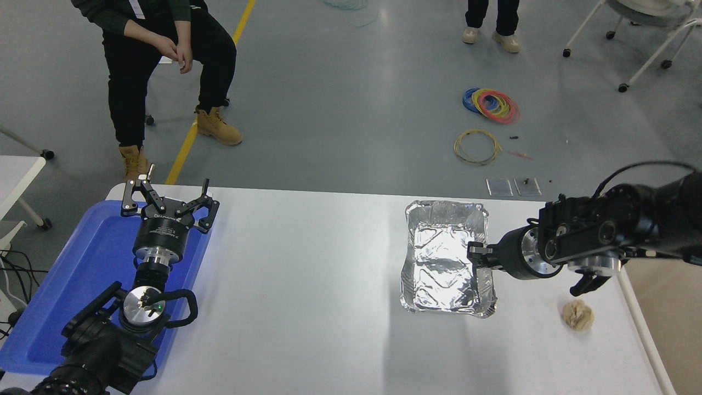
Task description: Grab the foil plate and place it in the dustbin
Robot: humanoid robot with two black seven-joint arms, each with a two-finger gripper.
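Head view: right hand [476, 253] clamps foil plate [444, 263] right rim

the foil plate [447, 258] is shiny silver with a crinkled, creased pattern. the table [307, 285] is plain white. at the left lies a flat bright blue tray [82, 274]. both grippers, left gripper [167, 200] and right gripper [476, 253], are black, with silver metal rings at the wrists. near the right edge sits a beige crumpled paper ball [577, 316]. the dustbin [666, 307] at the far right shows a cream rim and tan inside. on the grey floor lie coils of blue, red and yellow wire [491, 105].
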